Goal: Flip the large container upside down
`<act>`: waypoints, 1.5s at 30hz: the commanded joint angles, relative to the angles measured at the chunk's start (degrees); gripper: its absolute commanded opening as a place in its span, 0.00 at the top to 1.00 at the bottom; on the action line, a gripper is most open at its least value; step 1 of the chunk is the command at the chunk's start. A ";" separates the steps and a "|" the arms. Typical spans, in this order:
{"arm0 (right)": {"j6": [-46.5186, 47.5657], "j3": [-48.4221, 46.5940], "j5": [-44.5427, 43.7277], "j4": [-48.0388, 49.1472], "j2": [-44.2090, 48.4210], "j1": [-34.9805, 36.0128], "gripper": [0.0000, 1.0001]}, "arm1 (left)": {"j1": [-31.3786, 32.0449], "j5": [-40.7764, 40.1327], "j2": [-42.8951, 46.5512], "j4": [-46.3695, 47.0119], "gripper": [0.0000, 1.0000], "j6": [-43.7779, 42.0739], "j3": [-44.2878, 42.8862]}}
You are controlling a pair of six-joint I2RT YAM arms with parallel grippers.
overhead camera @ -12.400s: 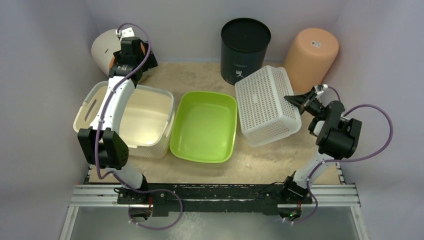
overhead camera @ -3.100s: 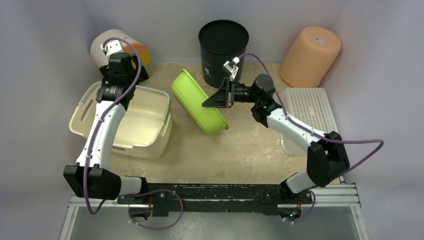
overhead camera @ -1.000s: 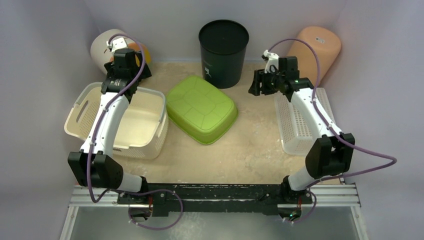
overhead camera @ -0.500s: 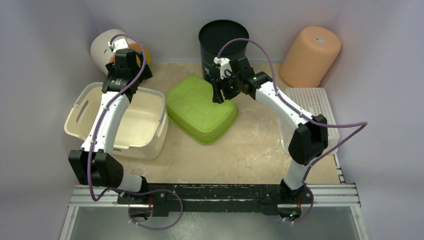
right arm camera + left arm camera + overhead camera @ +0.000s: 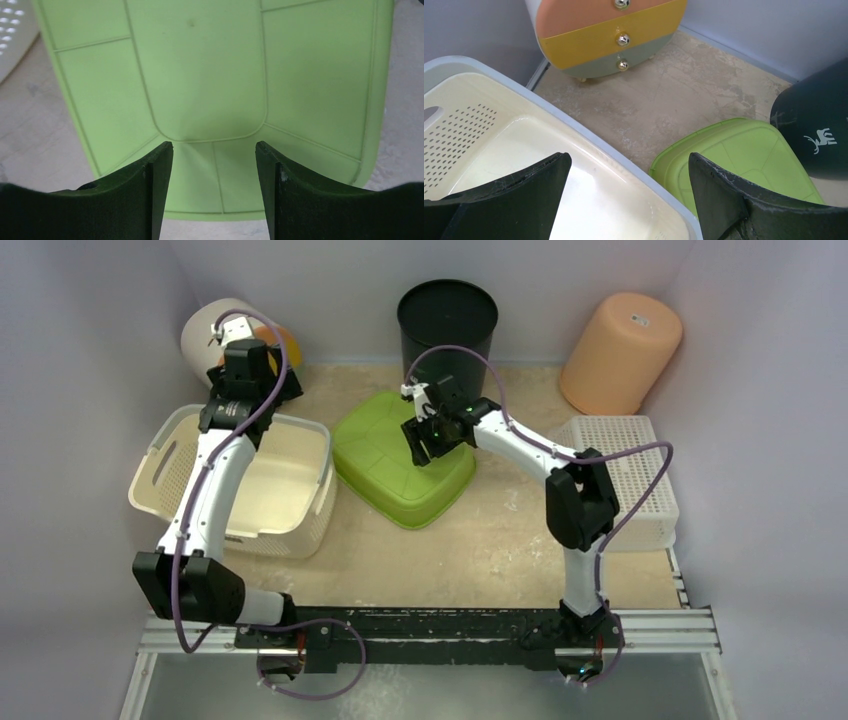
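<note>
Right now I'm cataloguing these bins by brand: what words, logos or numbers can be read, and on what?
No words are legible anywhere.
On the black bin: a white deer-like figure, no readable lettering.
On the peach bucket: a small sticker on its top, too small to read.
On the large container, green tub and white basket: no markings seen.

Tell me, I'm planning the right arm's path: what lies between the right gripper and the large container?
The overturned lime-green tub: in the top view the right gripper is above it, the large container beside it.
</note>
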State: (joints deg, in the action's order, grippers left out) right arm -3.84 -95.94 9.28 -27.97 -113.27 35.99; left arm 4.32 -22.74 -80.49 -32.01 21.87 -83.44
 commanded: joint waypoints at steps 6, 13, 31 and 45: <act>-2.89 5.46 -13.06 0.52 1.50 -0.41 0.35 | 0.26 -0.13 3.14 1.07 0.11 0.44 1.61; -4.67 16.60 -14.83 3.59 3.25 -1.95 0.35 | 0.26 -0.34 3.14 0.75 0.11 0.11 1.29; -3.39 32.31 -17.20 6.90 12.31 -21.48 0.34 | 0.26 -0.55 3.05 0.20 0.11 -0.71 1.10; -3.89 30.74 -18.26 6.12 12.88 -30.53 0.34 | 0.25 -0.20 2.44 0.36 0.11 -0.88 0.66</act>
State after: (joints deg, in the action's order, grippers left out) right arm -7.07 -67.37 -5.45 -9.43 -97.34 6.92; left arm 4.32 -22.76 -78.94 -32.38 21.82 -81.67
